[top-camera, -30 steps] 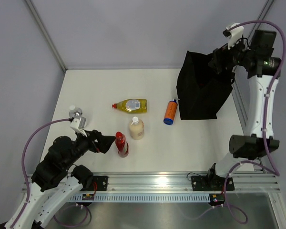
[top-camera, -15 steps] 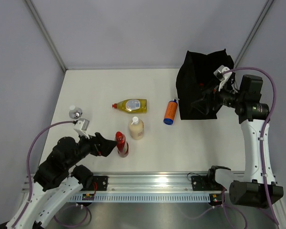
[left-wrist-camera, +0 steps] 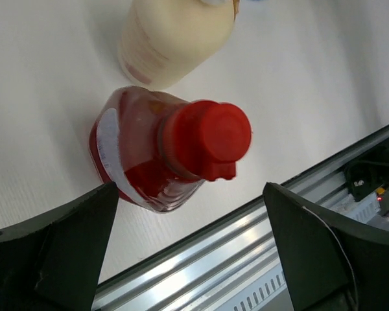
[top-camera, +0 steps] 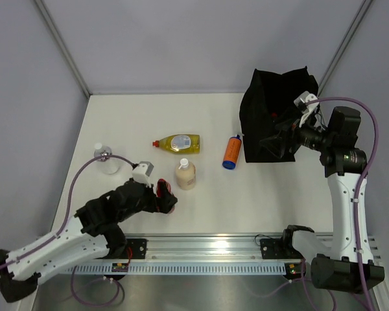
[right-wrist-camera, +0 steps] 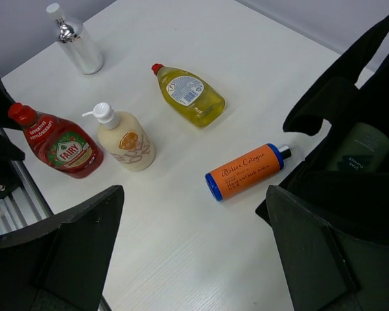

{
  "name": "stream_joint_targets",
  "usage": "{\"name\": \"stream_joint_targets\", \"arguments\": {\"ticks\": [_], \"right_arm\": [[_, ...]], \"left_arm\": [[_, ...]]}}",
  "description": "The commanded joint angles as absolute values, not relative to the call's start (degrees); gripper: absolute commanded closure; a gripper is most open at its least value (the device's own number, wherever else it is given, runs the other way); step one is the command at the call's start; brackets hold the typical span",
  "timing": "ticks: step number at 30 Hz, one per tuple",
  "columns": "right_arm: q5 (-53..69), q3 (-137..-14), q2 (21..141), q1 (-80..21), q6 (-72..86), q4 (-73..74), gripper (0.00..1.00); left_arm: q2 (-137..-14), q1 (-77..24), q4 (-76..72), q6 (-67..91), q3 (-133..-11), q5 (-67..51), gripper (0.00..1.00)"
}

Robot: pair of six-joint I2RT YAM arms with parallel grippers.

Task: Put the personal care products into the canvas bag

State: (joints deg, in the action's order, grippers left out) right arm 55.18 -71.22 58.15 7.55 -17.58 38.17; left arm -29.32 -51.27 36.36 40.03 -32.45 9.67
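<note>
A dark red bottle (top-camera: 166, 197) (left-wrist-camera: 142, 162) with a red cap stands at the table's front. My left gripper (top-camera: 157, 197) (left-wrist-camera: 191, 259) is open right at it, its fingertips on either side of the bottle's near side. Behind it stand a cream pump bottle (top-camera: 186, 173) (right-wrist-camera: 124, 139) and, lying down, a yellow bottle (top-camera: 176, 143) (right-wrist-camera: 191, 97) and an orange bottle (top-camera: 231, 151) (right-wrist-camera: 245, 171). The black canvas bag (top-camera: 275, 123) (right-wrist-camera: 376, 103) stands at the back right with a grey-green bottle (right-wrist-camera: 360, 148) inside. My right gripper (top-camera: 277, 140) (right-wrist-camera: 194, 253) hangs open and empty at the bag's front.
A silver bottle (top-camera: 104, 157) (right-wrist-camera: 78, 46) with a white top stands alone at the left. The metal rail (top-camera: 201, 246) (left-wrist-camera: 246, 259) runs along the table's near edge, just below the red bottle. Grey walls close in the back and sides.
My left arm has reached right and low, bringing its open fingers up to the red bottle. My right arm has swung down from above the bag to its front.
</note>
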Motion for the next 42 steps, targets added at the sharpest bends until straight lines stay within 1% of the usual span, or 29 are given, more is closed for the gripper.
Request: {"name": "stream_joint_targets", "arguments": {"ticks": [1,4,7,8,10,11,14,15,16,18,19,21,22,24,25,26,27,29,30,31,32,33,34,36,37,38,39,40,42], "right_arm": [[56.4,-70.1,58.1,7.5,-16.2,35.7,0.01],[56.8,-69.5,57.7,7.5,-16.1,35.8,0.01],[57.6,-68.8,57.2,7.5,-16.3,36.0,0.01],[57.7,-68.6,57.0,7.5,-16.3,35.9,0.01],[58.4,-68.2,56.4,7.5,-17.6,36.6,0.01],[58.7,-68.2,55.8,7.5,-18.5,37.5,0.0],[61.1,-68.3,54.3,7.4,-25.6,42.5,0.0],[61.9,-68.0,53.7,7.4,-27.8,43.8,0.01],[64.0,-67.8,53.1,7.3,-32.5,46.6,0.01],[66.1,-67.2,51.3,7.0,-37.1,49.2,0.0],[68.8,-67.3,51.1,6.9,-43.3,53.5,0.01],[71.0,-67.8,51.7,5.4,-50.0,58.4,0.0],[72.0,-68.5,52.2,4.3,-54.4,62.0,0.0],[71.6,-69.3,54.3,-0.5,-57.3,64.5,0.02],[70.0,-69.6,55.7,-3.4,-57.5,64.3,0.04],[69.4,-69.5,56.4,-7.5,-56.8,63.4,0.05],[68.7,-69.3,56.9,-9.4,-54.4,61.5,0.06],[67.4,-68.1,58.2,-12.9,-47.6,54.4,0.09],[65.0,-67.2,58.4,-16.9,-44.9,48.8,0.1],[62.8,-66.8,58.7,-19.5,-38.6,45.5,0.11],[60.1,-66.3,59.2,-22.1,-36.1,42.1,0.11],[57.7,-65.6,59.6,-27.1,-34.1,39.7,0.11],[53.1,-65.4,60.2,-29.2,-27.7,34.3,0.11],[46.7,-66.2,63.5,-32.9,-21.9,30.2,0.11],[44.6,-66.4,65.3,-36.8,-21.8,29.5,0.09],[42.5,-66.4,65.7,-38.0,-22.2,29.0,0.03],[41.4,-66.4,66.3,-38.7,-22.1,27.9,0.02],[41.3,-66.5,67.1,-38.8,-22.6,27.7,0.0],[43.1,-66.4,67.4,-38.8,-26.3,29.3,0.01]], "left_arm": [[-33.9,-59.8,34.1,45.7,-33.7,30.2,0.01],[-38.3,-62.3,35.1,50.3,-33.0,38.5,0.01],[-42.7,-62.8,29.1,51.5,-29.4,43.2,0.03],[-43.7,-62.8,23.5,50.8,-28.5,43.6,0.15],[-46.0,-62.8,17.5,47.0,-26.8,43.6,0.3],[-46.8,-62.8,14.2,46.1,-26.8,43.8,0.35],[-48.1,-62.8,10.3,41.9,-26.9,44.0,0.49],[-47.8,-62.8,9.5,39.9,-26.8,43.8,0.63],[-47.2,-62.8,8.8,38.9,-26.5,43.3,0.71],[-44.3,-62.8,7.7,36.1,-25.9,42.9,0.83],[-43.0,-62.8,7.5,34.6,-25.8,41.2,0.87],[-38.2,-62.8,6.2,29.5,-25.8,39.0,0.92],[-36.6,-62.8,5.5,27.0,-25.8,36.1,1.0],[-32.2,-62.7,4.5,21.1,-27.0,33.0,1.0],[-31.1,-62.5,5.4,19.1,-27.9,29.4,1.0],[-30.4,-62.4,6.6,17.6,-29.0,27.8,1.0],[-29.8,-62.4,7.7,15.1,-30.3,26.2,1.0],[-29.8,-62.3,9.8,12.6,-34.2,19.2,1.0],[-30.5,-62.3,10.4,11.4,-35.6,14.7,1.0],[-31.0,-62.2,10.8,10.6,-38.0,12.2,1.0],[-31.7,-62.2,10.6,10.3,-39.2,10.2,1.0],[-32.6,-62.1,10.1,10.0,-40.3,8.3,1.0],[-34.7,-62.1,8.5,9.8,-41.4,4.7,1.0],[-37.5,-61.7,6.3,9.7,-44.6,0.4,1.0],[-40.7,-61.2,4.2,9.5,-45.9,-2.6,1.0],[-42.3,-60.8,3.3,9.1,-48.1,-4.7,1.0],[-43.8,-60.5,2.3,9.1,-49.1,-8.7,1.0],[-46.6,-59.7,0.7,8.9,-50.1,-10.3,1.0],[-48.7,-58.5,-0.5,8.4,-52.0,-14.2,1.0]]}}
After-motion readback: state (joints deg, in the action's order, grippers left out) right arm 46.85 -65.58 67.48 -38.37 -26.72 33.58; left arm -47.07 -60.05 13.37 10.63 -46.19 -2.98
